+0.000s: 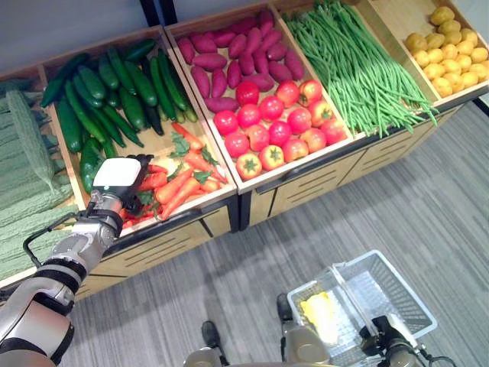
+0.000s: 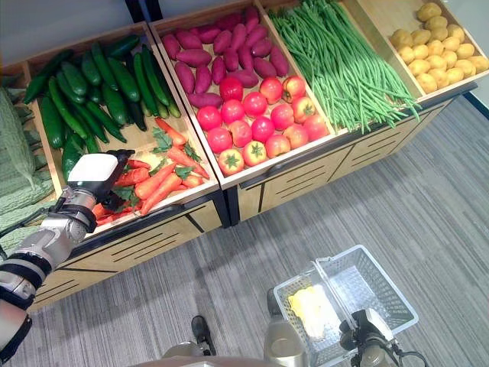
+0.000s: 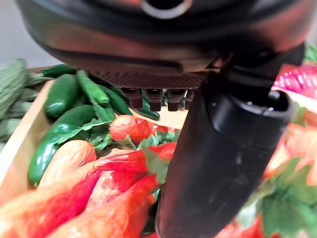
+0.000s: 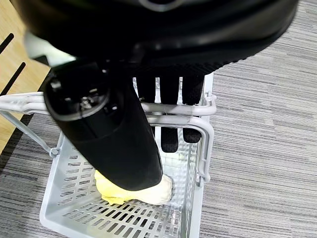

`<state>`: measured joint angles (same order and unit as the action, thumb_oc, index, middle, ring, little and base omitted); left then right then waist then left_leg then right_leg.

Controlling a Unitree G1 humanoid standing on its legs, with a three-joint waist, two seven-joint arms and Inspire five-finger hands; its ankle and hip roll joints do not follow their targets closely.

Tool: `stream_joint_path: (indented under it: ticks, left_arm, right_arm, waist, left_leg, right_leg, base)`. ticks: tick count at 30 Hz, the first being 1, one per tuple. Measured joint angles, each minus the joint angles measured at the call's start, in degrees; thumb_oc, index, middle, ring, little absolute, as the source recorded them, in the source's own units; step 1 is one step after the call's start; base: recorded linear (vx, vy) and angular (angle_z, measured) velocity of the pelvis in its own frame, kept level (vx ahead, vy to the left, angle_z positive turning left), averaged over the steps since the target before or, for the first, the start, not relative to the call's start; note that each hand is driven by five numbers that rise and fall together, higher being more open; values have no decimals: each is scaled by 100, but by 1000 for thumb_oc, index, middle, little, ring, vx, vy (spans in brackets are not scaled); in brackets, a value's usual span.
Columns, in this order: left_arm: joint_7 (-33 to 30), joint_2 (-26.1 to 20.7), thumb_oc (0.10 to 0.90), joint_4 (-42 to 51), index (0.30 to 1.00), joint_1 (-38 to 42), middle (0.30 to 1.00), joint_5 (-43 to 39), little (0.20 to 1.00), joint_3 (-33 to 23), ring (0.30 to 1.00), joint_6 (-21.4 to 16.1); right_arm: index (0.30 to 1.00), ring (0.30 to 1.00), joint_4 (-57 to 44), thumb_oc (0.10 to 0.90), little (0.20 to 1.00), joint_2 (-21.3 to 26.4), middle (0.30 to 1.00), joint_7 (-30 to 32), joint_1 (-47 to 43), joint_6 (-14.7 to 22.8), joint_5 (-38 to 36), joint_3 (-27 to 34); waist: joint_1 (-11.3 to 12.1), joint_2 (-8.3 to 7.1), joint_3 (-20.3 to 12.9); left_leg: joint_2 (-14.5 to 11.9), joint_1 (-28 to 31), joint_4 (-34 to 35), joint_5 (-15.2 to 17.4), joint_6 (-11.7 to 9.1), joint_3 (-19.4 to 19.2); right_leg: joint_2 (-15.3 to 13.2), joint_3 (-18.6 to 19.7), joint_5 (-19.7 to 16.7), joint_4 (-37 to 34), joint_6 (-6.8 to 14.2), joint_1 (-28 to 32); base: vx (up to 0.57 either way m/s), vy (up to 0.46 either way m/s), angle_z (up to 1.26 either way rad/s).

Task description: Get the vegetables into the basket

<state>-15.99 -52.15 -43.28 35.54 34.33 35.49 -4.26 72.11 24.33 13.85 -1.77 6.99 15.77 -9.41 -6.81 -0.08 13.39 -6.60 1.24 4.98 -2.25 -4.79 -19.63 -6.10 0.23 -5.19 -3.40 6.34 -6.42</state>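
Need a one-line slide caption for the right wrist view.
Right hand curled round the handle of the grey basket, which holds one yellow item, above grey carpet.

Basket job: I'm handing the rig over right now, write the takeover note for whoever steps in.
Left hand: over the carrots in the near end of the cucumber crate, fingers open, nothing held yet.
Right hand: fingers hooked over the handle of the grey basket, carrying it above the floor in front of the stand.
Done: one yellow item lies in the basket; I cannot tell what it is.
Left: close on a carrot, move it across to the basket, then go on with the other vegetables.
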Motion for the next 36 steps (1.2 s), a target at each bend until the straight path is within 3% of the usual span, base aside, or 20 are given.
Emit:
stream_joint_path:
  ticks: [1,10,26,36]
  left_arm:
    - [30,-37,400,0,300,83,300,71,300,51,300,-27]
    - [222,-78,400,-100,300,520,300,180,300,124,300,-121]
    - [166,-95,400,-197,300,557,300,283,300,127,300,-49]
    - [-130,-658,400,762,300,535,300,264,300,43,300,-203]
  right_arm:
    - [300,300,-8,400,300,6,300,1,-18,-3,0,1]
    - [300,300,-27,400,300,14,300,-10,-107,-16,-14,-8]
    - [300,300,25,400,300,16,300,-16,-222,-27,-13,-119]
    - [300,300,68,400,300,16,300,-18,-204,-53,-12,-116]
  waist:
    - [-1,0,10]
    - [-27,-6,77]
    - [-15,-15,161]
    - [72,-20,161]
  left_leg:
    - [1,-35,0,0,0,-3]
    - [-1,-58,0,0,0,-10]
    - [4,57,0,0,0,6]
    - [5,122,0,-1,-1,50]
  right_leg:
    - [-1,-2,-1,6,0,-44]
    - [-22,-4,-2,6,-1,-80]
    - [-39,-28,-3,13,-1,50]
    - [-45,-67,-4,13,-2,146]
  base:
    - [0,0,0]
    - [1,0,-1]
    - [0,0,0]
    - [0,1,1]
